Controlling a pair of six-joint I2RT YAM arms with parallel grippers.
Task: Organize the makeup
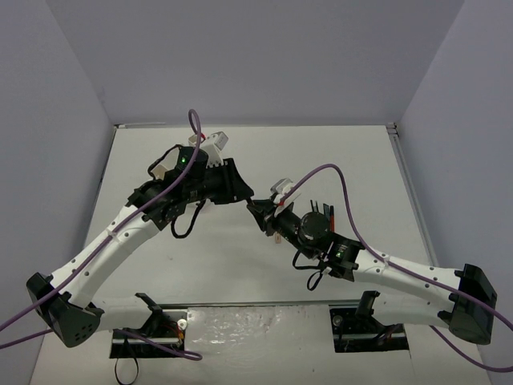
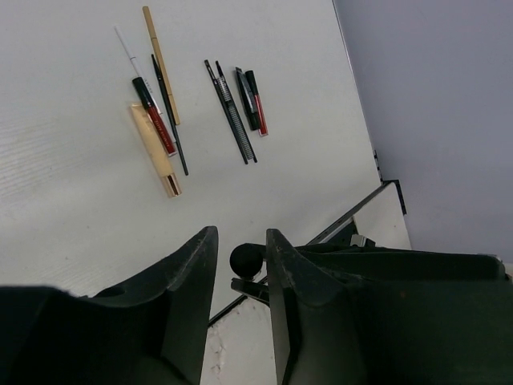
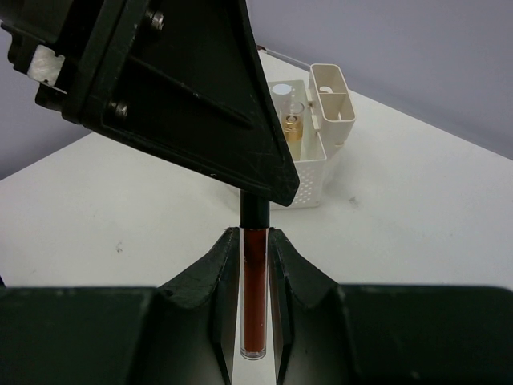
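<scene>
My right gripper (image 3: 255, 241) is shut on a red lip gloss tube (image 3: 255, 305), which points away from it with its black cap (image 3: 255, 210) outward. My left gripper (image 2: 240, 241) faces it, and one of its fingers (image 3: 184, 88) covers the cap's end in the right wrist view. In the left wrist view the round cap (image 2: 247, 259) sits between the narrowed jaws, against the right one and with a slit at the left one. Both grippers meet above the table's middle (image 1: 258, 207). More makeup lies flat: a tan stick (image 2: 156, 151), a red stick (image 2: 154, 116) and black pencils (image 2: 232, 112).
A white compartmented box (image 3: 309, 172) stands at the back of the table, also seen in the top view (image 1: 215, 144), with a gold bottle (image 3: 292, 128) inside. Several sticks lie by the right arm (image 1: 321, 210). Purple cables loop over both arms.
</scene>
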